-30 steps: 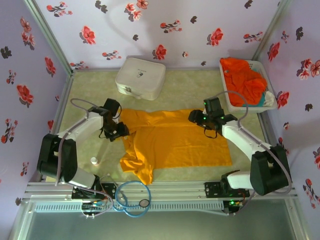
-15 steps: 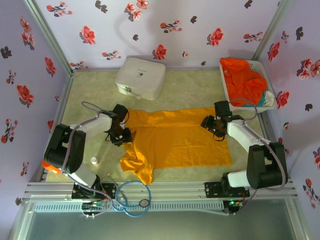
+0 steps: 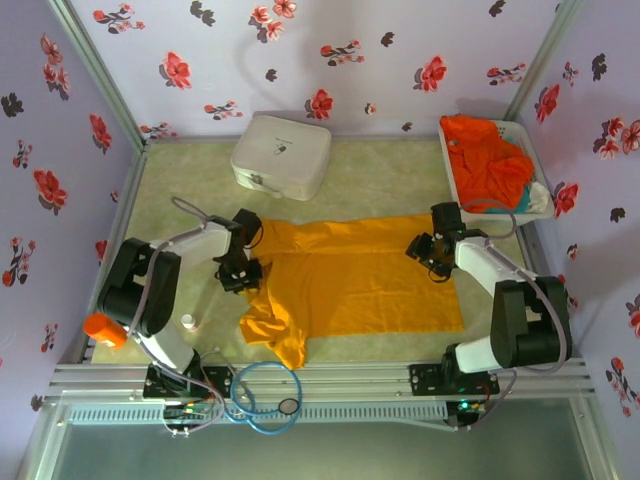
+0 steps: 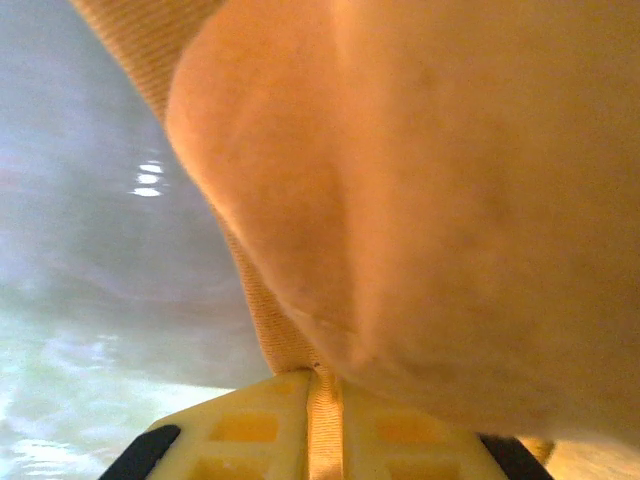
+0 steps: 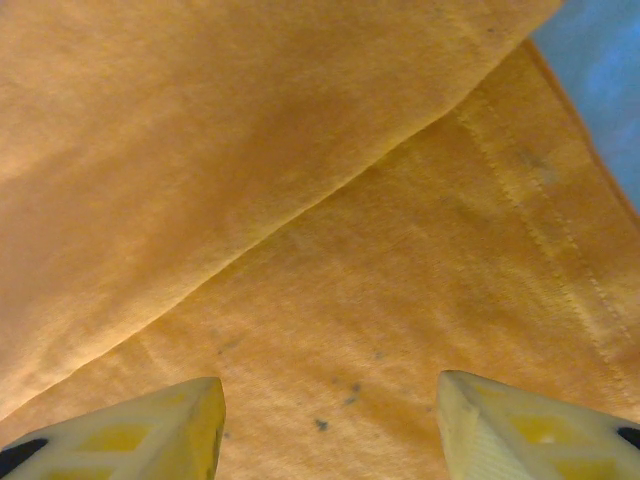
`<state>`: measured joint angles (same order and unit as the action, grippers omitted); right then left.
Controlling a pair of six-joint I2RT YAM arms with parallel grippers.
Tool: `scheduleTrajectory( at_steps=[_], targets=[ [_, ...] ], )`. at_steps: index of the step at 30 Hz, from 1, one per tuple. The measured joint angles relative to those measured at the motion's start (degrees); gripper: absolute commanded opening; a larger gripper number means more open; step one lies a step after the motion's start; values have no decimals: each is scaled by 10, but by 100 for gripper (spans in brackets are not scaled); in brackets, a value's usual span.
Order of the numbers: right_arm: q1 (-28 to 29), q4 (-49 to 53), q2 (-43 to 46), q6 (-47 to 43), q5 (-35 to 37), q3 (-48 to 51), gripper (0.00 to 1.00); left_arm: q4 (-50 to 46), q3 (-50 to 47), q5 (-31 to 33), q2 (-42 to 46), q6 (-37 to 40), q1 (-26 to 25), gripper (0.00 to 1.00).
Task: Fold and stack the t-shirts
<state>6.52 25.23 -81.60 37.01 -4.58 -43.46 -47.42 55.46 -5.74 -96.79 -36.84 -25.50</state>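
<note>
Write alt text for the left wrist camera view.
The left gripper is closed on a hem of the yellow-orange t-shirt, pinched between its pale yellow pads. The cloth bulges across the upper right; the blurred pale table lies at left.

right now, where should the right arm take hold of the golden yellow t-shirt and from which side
Probably the stitched hem at the right end of the golden yellow-orange t-shirt, coming straight down from above. The cloth lies flat there with a free edge to pinch, and the right gripper, jaws open, hangs just inside it.
</note>
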Motion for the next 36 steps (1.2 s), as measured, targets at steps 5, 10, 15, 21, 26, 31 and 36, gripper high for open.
scheduleTrajectory(
  at_steps=[5,10,15,21,26,31,36],
  targets=[
    [-14,3,-31,0,5,0,57,-64,31,72,-30,10,0,14],
    [-29,4,-56,-7,8,-9,55,-114,49,147,-57,15,2,14],
    [-53,2,-75,-11,8,-24,53,-141,60,197,-68,28,31,14],
    [-83,0,-80,-11,5,-27,53,-155,88,232,-68,50,82,14],
    [-85,-1,-79,-11,-3,-27,55,-154,120,242,-68,64,93,14],
    [-86,-6,-71,-11,-17,-24,61,-139,127,225,-53,75,94,28],
    [-87,-7,-66,-15,-32,-22,62,-97,146,174,-44,88,117,31]
  ],
)
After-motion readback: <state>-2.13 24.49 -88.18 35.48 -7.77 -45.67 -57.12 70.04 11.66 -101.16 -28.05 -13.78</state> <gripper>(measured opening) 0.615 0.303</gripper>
